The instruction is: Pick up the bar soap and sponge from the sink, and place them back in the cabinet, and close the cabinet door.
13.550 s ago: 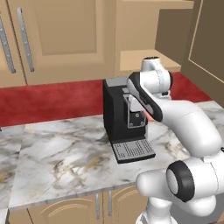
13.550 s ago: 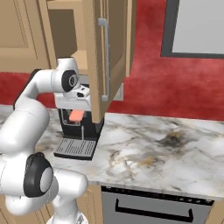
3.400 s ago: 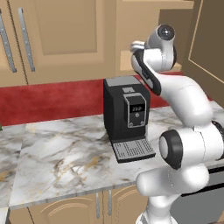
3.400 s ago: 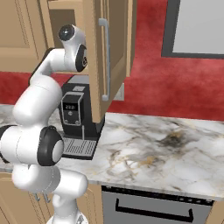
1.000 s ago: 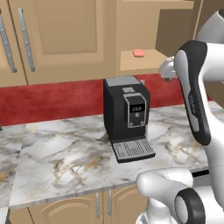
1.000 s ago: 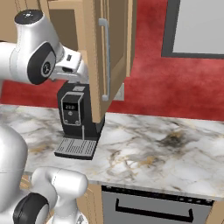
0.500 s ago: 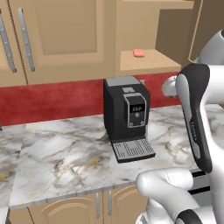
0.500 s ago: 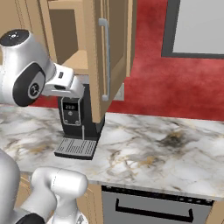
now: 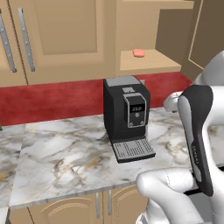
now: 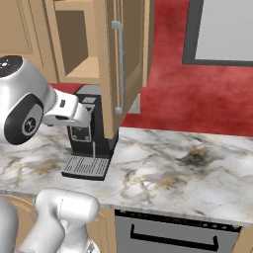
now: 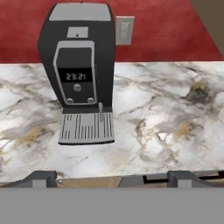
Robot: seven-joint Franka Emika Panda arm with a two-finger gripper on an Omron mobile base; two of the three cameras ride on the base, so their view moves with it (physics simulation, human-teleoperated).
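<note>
The bar soap (image 9: 138,53) lies on the open cabinet (image 9: 148,65) shelf. The tool (image 11: 111,177) hangs empty, jaws wide apart, above the marble tabletop (image 11: 166,109) beside the coffee machine (image 11: 78,65).

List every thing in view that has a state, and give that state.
cabinet door: open, swung out over the counter.
bar soap: lying on the cabinet shelf.
gripper: fingers spread wide, holding nothing.
coffee machine: display lit, drip tray bare.

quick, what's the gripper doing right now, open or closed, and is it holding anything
Gripper: open, jaws spread wide, nothing between them; it looks down at the coffee machine on the counter.
</note>
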